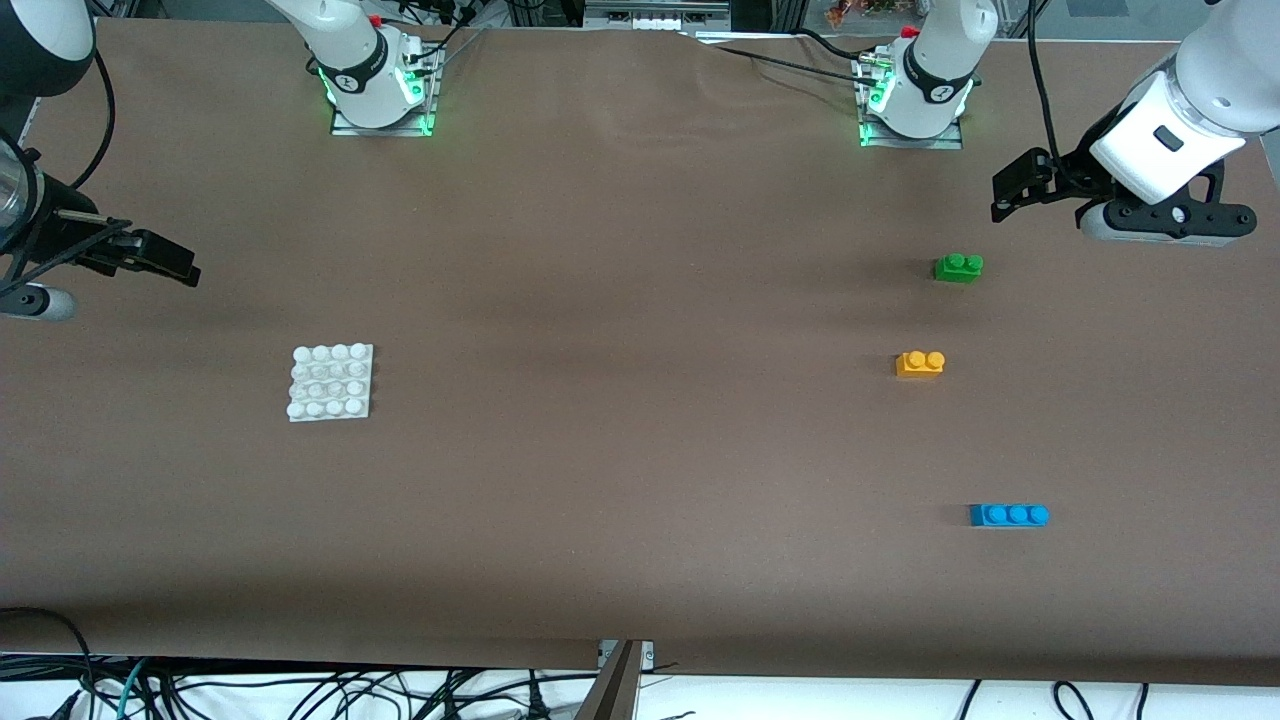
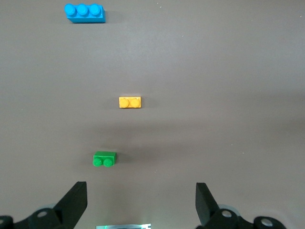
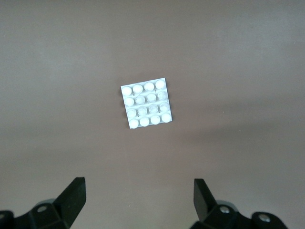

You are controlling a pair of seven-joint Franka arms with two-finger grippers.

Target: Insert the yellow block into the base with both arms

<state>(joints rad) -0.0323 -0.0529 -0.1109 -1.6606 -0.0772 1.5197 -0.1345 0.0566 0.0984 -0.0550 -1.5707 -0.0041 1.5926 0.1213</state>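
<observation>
Brown worktop (image 1: pixel 620 300). Yellow block (image 1: pixel 920 363) sits studs up toward the left arm's end, between the green brick (image 1: pixel 958 267) and the blue brick (image 1: pixel 1008 515), which lies nearest the front camera. White base (image 1: pixel 331 382) lies flat toward the right arm's end, well apart. Left pincer (image 2: pixel 141 205) hangs empty above that end, jaws wide. Right pincer (image 3: pixel 139 202) likewise spread, empty, above its own end.

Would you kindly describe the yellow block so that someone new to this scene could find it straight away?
Look toward the left arm's end of the brown table, where three bricks lie spaced apart in a loose line. The yellow block is the middle one, nearer the front camera than the green brick and farther than the blue brick. It alone is yellow-orange, with two studs against the blue one's three.
</observation>
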